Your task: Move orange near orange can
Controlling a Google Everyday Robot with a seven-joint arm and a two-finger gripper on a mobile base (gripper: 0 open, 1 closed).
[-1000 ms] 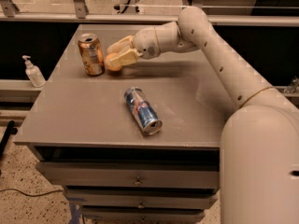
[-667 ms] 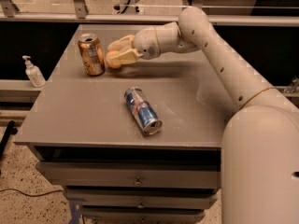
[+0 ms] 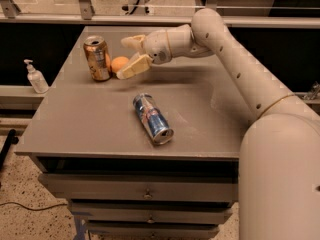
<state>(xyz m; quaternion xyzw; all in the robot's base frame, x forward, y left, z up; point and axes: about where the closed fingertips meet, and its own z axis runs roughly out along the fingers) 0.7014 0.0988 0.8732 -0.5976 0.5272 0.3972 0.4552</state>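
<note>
Grey tabletop point(image 3: 90, 129) over a bank of drawers fills the single camera view, with a dark gap and a railed ledge behind it. From the right the pale arm reaches across the far side of the table, and its gripper point(image 3: 123, 58) hangs low over the far-left part, fingers point(image 3: 134, 67) spread apart and gripping nothing. At their tips, on the table, lies the orange point(image 3: 118, 64); being round, it has no long axis. Just past the orange, on the side away from the hand, stands the orange can point(image 3: 97, 58), upright with its silver top up. Whether fruit and can touch I cannot tell. Nearer the camera than the hand, well apart from it, a blue-and-silver can point(image 3: 152, 119) lies on its side, its long axis running diagonally. Beyond the orange can, off the table's edge, a pump bottle point(image 3: 36, 77) stands on a ledge.
</note>
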